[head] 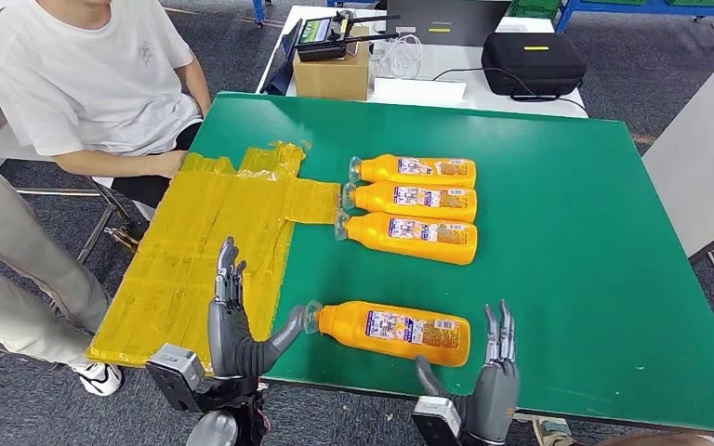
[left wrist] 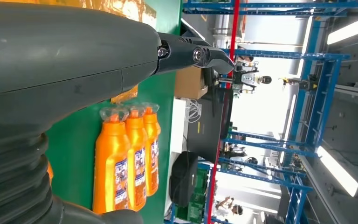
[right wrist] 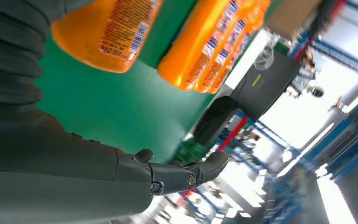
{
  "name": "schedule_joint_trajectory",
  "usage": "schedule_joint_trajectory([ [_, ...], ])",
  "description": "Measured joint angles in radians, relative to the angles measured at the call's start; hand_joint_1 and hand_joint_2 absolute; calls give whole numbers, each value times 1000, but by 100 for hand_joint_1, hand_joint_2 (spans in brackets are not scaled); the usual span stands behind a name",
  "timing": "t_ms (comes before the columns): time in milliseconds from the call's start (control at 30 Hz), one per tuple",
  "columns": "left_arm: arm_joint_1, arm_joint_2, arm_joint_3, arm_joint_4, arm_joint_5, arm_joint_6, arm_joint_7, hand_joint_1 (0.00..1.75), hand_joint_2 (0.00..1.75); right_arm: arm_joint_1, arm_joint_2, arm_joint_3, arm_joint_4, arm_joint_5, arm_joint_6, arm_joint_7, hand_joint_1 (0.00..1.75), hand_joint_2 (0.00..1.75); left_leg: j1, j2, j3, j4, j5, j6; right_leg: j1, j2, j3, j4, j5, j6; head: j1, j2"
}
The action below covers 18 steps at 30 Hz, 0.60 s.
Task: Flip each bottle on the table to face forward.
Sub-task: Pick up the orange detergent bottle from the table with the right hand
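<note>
Several orange bottles lie on their sides on the green table (head: pixel 576 204). Three lie in a row in the middle (head: pixel 414 171) (head: pixel 411 198) (head: pixel 407 236), caps pointing left, labels up. A fourth bottle (head: pixel 392 330) lies alone near the front edge. My left hand (head: pixel 237 321) is open beside its cap end, thumb stretched toward the cap, fingers raised. My right hand (head: pixel 491 372) is open at the table's front edge, just past the bottle's base, holding nothing. The left wrist view shows the row of three (left wrist: pixel 126 158). In the right wrist view the near bottle's base (right wrist: pixel 107 32) is close.
A patch of yellow tape (head: pixel 204 251) covers the table's left part. A person in a white shirt (head: pixel 84 74) sits at the far left corner. Behind stands a white table with a cardboard box (head: pixel 332 70) and a black case (head: pixel 532 60).
</note>
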Motion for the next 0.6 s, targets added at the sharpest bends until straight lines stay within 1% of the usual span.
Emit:
schedule_joint_trajectory([
  [100,0,0,2,0,6,-13,5,0,175,4,0,-17,0,168,0,50,0,175,0,0,0,0,0,0,0,0,0,0,0,0,0,0],
  [167,0,0,3,0,9,-17,7,0,175,7,0,-26,0,222,-1,63,0,175,0,0,0,0,0,0,0,0,0,0,0,0,0,0],
  [267,0,0,4,0,10,-27,10,0,175,10,0,-40,-3,295,-1,66,0,175,0,0,0,0,0,0,0,0,0,0,0,0,0,0],
  [400,-1,0,4,0,10,-52,17,0,175,16,0,-72,-23,479,-2,54,0,175,0,0,0,0,0,0,0,0,0,0,0,0,0,0],
  [467,-1,0,4,0,10,-57,21,0,175,17,0,-80,-31,512,-2,63,0,175,0,0,0,0,0,0,0,0,0,0,0,0,0,0],
  [533,-2,0,4,0,10,-62,25,0,175,17,-4,-81,-33,538,-2,109,0,175,0,0,0,0,0,0,0,0,0,0,0,0,0,0],
  [600,-2,0,4,0,10,-68,28,0,175,12,-18,-67,-23,560,-2,193,0,175,0,0,0,0,0,0,0,0,0,0,0,0,0,0],
])
